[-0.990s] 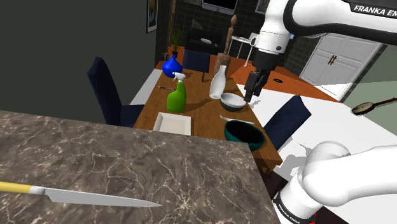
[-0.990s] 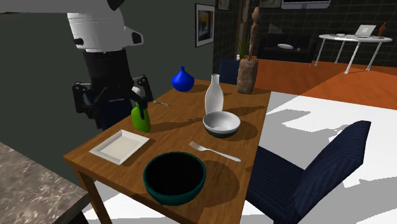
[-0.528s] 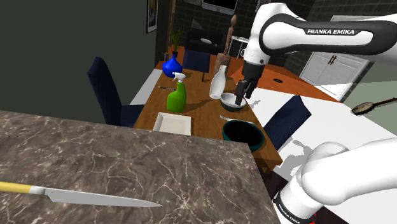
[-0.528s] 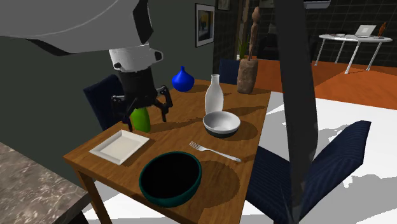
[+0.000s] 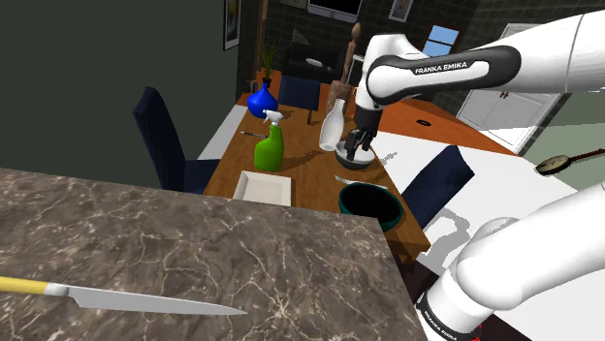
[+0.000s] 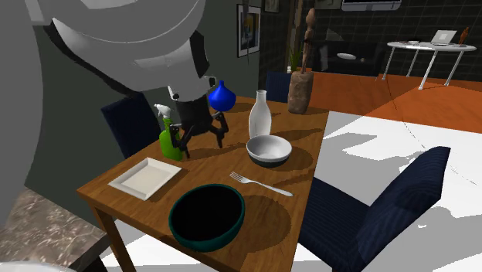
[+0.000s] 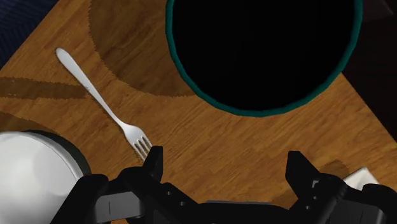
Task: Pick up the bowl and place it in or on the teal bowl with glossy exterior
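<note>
Open gripper (image 6: 199, 142) hovers short of the white bowl (image 6: 269, 148)

In the second exterior view the white bowl sits mid-frame on the wooden table (image 6: 303, 158), just right of the gripper, whose fingers stand apart and empty; the teal bowl (image 6: 205, 241) lies at lower centre.

— Any writing that can be read here?

— One brand name. "FRANKA EMIKA" stands in white capitals on the dark band (image 5: 441, 70) of the white robot arm (image 5: 524, 58), far off and to the shoulder view's right.

— Anything else?

— The black collar with a red ring (image 5: 444, 318) at the arm's base, near and to the right, carries small pale marks, too small to read.
</note>
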`<state>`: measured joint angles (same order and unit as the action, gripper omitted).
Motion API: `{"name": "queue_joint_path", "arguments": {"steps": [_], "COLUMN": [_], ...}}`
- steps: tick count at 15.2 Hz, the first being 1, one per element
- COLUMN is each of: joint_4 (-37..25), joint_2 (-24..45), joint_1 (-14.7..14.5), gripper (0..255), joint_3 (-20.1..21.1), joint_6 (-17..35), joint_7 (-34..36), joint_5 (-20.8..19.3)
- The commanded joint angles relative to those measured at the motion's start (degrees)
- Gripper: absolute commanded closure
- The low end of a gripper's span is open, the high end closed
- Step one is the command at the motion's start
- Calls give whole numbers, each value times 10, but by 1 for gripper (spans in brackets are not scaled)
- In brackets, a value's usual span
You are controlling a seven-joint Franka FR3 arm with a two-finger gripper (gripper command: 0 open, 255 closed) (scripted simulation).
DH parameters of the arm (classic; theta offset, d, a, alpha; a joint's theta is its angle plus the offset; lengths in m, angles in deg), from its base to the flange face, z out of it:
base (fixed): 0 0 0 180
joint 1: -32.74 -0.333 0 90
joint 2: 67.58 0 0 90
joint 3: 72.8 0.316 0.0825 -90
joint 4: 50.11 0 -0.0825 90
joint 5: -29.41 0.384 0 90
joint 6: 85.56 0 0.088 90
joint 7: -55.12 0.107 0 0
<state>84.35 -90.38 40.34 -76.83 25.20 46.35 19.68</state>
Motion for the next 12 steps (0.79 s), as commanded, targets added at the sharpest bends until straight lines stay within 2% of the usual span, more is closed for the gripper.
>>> {"name": "queue_joint_path", "arguments": {"steps": [1, 12], "joint_4": [-7, -117], "joint_2": [33, 235], "joint_1": [9, 48], "gripper": [0, 0], "joint_3": [-9, -47], "joint_6": [31, 153], "joint_7": [-4, -15], "joint_5": [-14, -71]}}
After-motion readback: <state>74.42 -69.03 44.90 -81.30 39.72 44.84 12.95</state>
